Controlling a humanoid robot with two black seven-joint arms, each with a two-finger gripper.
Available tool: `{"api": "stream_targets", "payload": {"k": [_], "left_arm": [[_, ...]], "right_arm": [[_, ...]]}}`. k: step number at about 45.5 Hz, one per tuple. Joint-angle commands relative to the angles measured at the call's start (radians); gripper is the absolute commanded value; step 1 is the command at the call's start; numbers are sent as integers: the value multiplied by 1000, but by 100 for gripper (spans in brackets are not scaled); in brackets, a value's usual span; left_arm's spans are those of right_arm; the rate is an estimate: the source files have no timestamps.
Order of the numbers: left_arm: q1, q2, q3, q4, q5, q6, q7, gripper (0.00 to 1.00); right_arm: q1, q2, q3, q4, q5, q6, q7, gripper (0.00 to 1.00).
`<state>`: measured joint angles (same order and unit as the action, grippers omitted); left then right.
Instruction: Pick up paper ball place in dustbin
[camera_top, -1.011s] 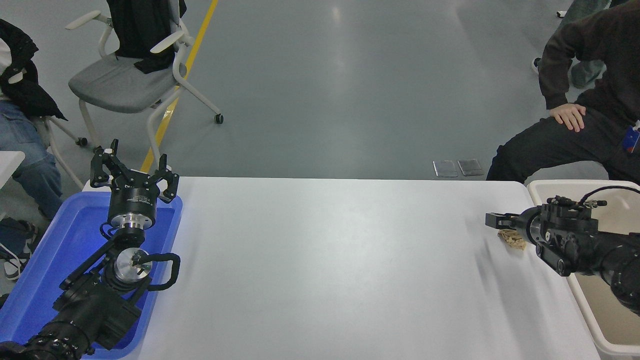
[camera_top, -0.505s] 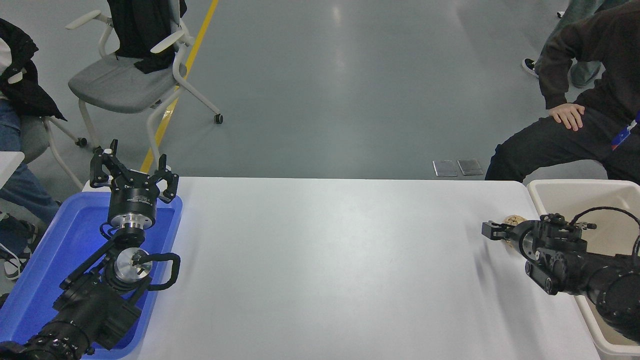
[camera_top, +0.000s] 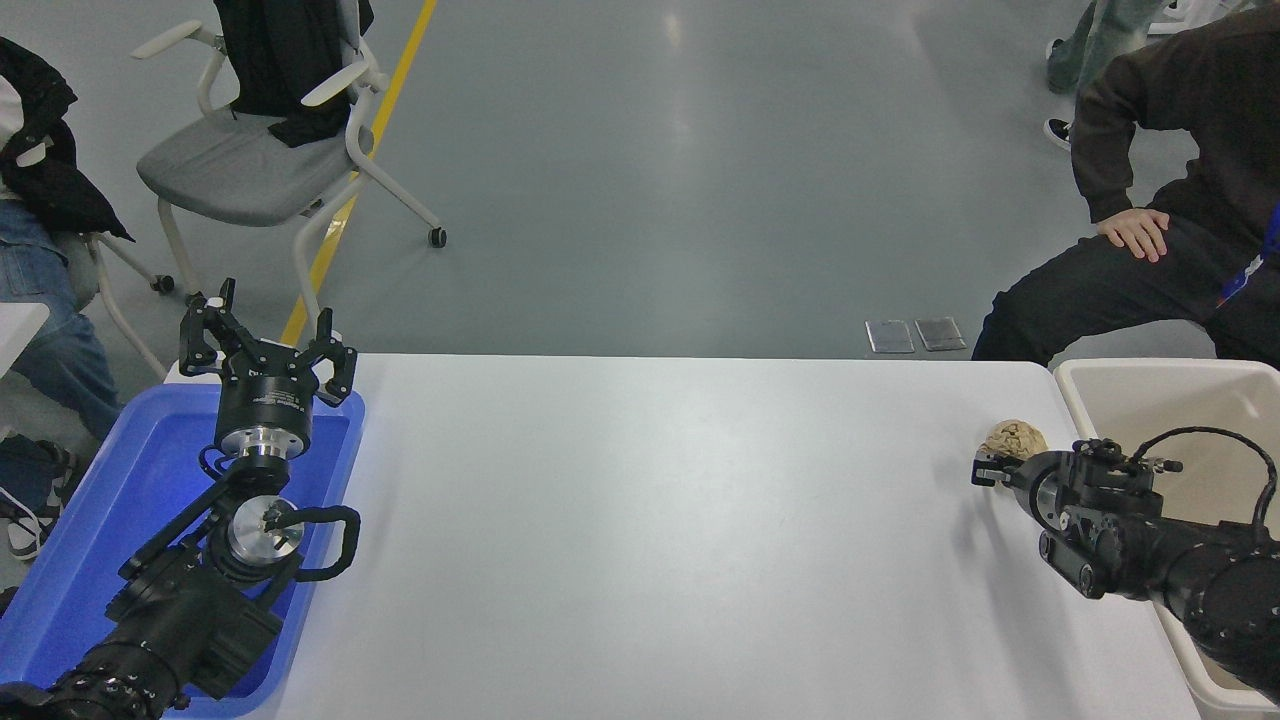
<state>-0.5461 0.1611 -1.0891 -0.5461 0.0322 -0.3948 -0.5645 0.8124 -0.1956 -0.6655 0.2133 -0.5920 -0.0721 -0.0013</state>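
Paper ball (camera_top: 1013, 439): crumpled tan wad, wrinkled, at the smooth white table's (camera_top: 640, 520) 3 o'clock edge, touching the right gripper's tip.
Right gripper (camera_top: 992, 470): black, angular; whether its jaws are spread or pinching, I cannot tell.
Dustbin (camera_top: 1150, 385): cream plastic, smooth walls, rounded rim, just beside the ball at its 3 o'clock.
Left gripper (camera_top: 267, 340): black, jaws spread, parked at 9 o'clock over the shallow blue tray (camera_top: 90, 540).
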Motion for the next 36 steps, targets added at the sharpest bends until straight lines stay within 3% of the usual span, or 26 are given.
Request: {"api": "stream_targets", "payload": {"k": [1,13,36], "left_arm": [[0,0,0,0,0,1,0,99],[0,0,0,0,0,1,0,99],[0,0,0,0,0,1,0,99]], "right_arm": [[-2,1,4,1,0,-2,-3,27],[-2,2,4,3,-6,0,-3,2],[7,-4,4,1,-19,-11,-2,0]]}}
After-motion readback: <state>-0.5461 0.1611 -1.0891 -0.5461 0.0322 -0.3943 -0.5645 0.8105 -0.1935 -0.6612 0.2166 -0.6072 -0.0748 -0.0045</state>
